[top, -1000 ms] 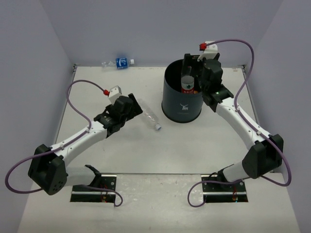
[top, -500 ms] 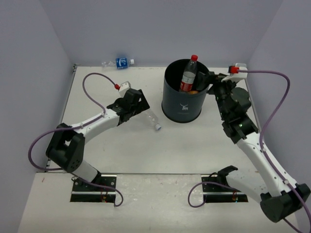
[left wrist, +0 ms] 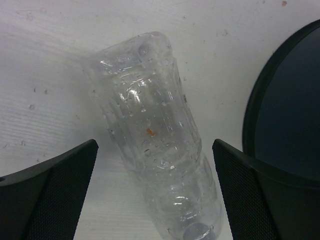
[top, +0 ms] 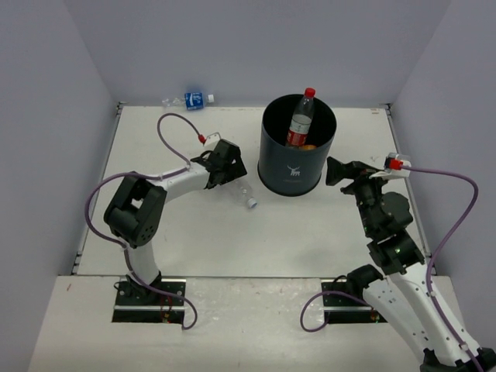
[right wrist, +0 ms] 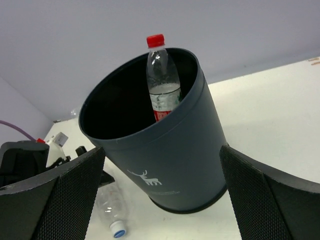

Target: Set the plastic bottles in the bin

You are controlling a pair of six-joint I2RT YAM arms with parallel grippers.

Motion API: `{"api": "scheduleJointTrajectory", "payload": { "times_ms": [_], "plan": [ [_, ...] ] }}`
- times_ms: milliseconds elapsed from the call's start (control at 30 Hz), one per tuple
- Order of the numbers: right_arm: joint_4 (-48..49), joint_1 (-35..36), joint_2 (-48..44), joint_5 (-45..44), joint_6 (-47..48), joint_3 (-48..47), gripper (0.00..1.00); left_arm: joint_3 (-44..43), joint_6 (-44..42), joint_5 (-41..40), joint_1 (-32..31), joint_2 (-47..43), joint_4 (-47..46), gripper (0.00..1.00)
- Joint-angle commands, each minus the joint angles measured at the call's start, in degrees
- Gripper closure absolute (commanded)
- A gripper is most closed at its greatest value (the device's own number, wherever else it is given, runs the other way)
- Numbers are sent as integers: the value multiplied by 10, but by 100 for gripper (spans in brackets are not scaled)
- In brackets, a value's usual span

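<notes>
The black bin with a white deer logo stands at the table's back middle. A clear red-capped, red-labelled bottle leans upright inside it, beside something orange. A clear unlabelled bottle lies on the table left of the bin. My left gripper is open over it, and its fingers straddle the bottle and are starting to close. My right gripper is open and empty, right of the bin, facing it. A blue-labelled bottle lies at the back edge. The other bottles are hidden.
The bin's rim is close on the right of my left gripper. The right wrist view shows the clear bottle and the left arm beyond the bin. Walls enclose the table at the back and on both sides.
My right gripper let go of the red-capped bottle in the bin and drew back to the right and nearer. My left gripper moved right over the clear bottle.
</notes>
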State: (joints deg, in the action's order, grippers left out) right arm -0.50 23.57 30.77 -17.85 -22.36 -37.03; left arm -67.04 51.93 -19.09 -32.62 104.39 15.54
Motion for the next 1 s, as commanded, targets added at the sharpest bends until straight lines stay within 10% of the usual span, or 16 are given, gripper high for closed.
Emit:
{"api": "scheduleJointTrajectory", "payload": {
  "times_ms": [0, 200, 500, 633, 967],
  "plan": [
    [-49, -1, -4, -19, -26, -6, 1, -37, 1, 5, 3, 34, 19, 7],
    [-53, 0, -22, -18, -53, 6, 1, -46, -14, 1, 4, 38, 31, 23],
    [-53, 0, -26, 95, -38, -3, 1, -31, -83, 8, 3, -17, 38, 74],
    [-43, 0, -13, 182, -33, -4, 1, 26, -171, 43, 3, -114, -17, 75],
    [45, 0, 39, 299, -81, -3, 1, 204, -438, 575, -58, -344, -262, 79]
  ]
}}
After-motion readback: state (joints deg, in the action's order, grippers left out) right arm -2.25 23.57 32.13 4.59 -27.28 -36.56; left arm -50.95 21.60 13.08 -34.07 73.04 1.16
